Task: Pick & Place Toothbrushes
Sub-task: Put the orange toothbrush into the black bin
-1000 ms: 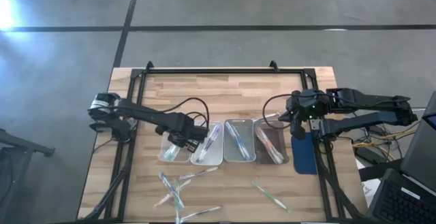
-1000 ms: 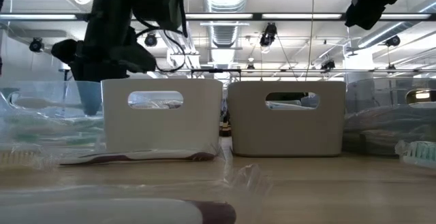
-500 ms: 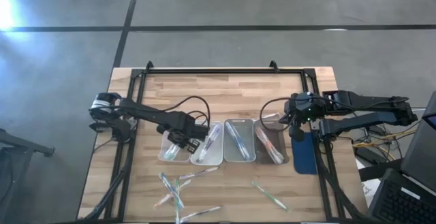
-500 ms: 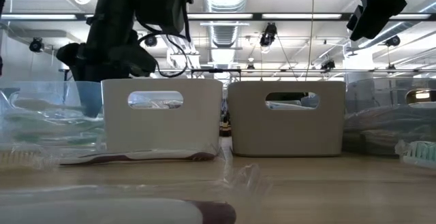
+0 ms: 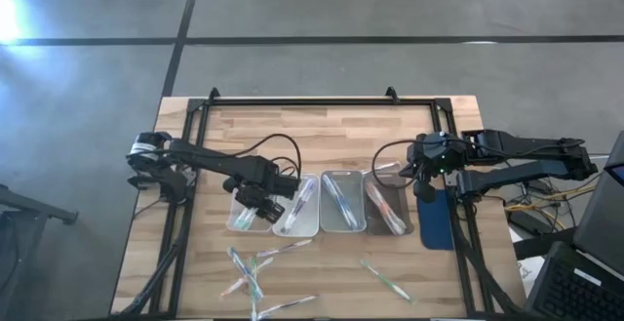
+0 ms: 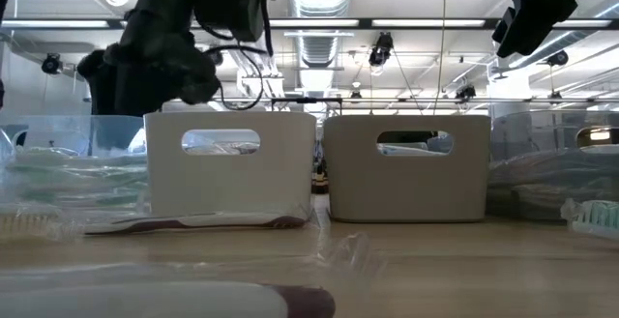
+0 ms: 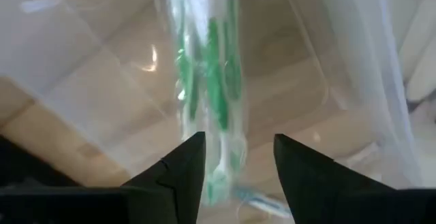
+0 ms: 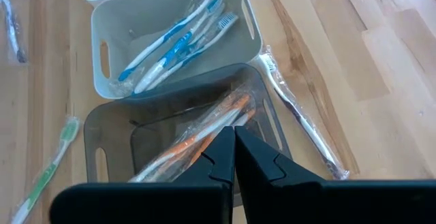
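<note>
Clear, white and grey trays stand in a row of four at mid-surface point(image 5: 322, 131), and each already holds wrapped toothbrushes. Treat the task as partly done.

1. Check the left tray point(image 5: 241, 216). The left gripper point(image 5: 265, 207) hangs just over it with its jaws apart. In the left wrist view, green toothbrushes point(image 7: 204, 81) lie in the clear tray directly below the jaws, and nothing is held between them. Judge this as a release just made.
2. Check the other trays. The second tray point(image 5: 297, 209) holds brushes of uncertain colour. The third tray point(image 8: 170, 33) holds blue toothbrushes point(image 8: 180, 37). The grey tray point(image 8: 184, 139) holds orange-pink toothbrushes point(image 8: 204, 139).
3. Note the right gripper point(image 5: 421, 180). It waits near the right end of the row, above the surface, jaws together and empty.
4. Count what is left. Loose toothbrushes point(image 5: 255, 272) lie scattered on the near part of the surface, in front of the left trays. One more brush point(image 5: 386, 280) lies apart in front of the right trays. Another wrapped brush point(image 8: 300, 112) rests on the wood just beside the grey tray. All of these remain to be sorted.
5. Labels: no brand, label or writing is legible on the wrappers, trays or arms. Record none.
</note>
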`<state>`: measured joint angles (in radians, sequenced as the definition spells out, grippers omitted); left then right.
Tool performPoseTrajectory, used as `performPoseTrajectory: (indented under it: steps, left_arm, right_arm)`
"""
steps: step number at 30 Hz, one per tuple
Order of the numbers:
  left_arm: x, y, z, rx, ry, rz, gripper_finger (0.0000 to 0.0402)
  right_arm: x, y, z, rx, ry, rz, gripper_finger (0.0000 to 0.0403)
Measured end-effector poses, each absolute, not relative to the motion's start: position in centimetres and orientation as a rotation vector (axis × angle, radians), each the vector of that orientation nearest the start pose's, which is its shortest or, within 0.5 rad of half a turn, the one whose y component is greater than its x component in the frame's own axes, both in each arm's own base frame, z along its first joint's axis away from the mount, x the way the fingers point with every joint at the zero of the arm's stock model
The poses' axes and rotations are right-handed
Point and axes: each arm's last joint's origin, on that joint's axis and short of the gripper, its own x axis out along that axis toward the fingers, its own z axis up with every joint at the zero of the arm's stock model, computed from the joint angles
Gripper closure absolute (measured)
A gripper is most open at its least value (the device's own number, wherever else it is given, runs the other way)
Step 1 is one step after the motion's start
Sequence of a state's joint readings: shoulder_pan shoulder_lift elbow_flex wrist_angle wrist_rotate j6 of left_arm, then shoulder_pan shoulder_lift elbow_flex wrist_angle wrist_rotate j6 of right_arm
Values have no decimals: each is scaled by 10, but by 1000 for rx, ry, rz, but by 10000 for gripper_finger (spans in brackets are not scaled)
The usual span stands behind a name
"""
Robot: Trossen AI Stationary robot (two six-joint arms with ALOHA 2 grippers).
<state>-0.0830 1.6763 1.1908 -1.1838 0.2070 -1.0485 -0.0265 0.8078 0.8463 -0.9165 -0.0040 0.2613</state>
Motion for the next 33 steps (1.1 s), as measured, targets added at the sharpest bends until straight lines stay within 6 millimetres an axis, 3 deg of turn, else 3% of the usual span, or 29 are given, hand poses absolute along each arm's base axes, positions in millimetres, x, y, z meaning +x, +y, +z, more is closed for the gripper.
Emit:
performPoseTrajectory:
  steps: [13, 20, 25, 33]
  left_arm:
    - [273, -31, 268, -853, 1439, 728, 227]
    - [254, -41, 293, -852, 1284, 755, 227]
    - [241, -59, 308, -853, 1145, 744, 227]
    - [240, -107, 321, -811, 965, 500, 227]
  right_arm:
    - [142, -4, 289, 244, 867, -133, 394]
    - [143, -4, 290, 94, 862, -63, 394]
    - [145, -4, 292, 115, 828, -71, 394]
    - [152, -4, 299, 158, 729, -83, 394]
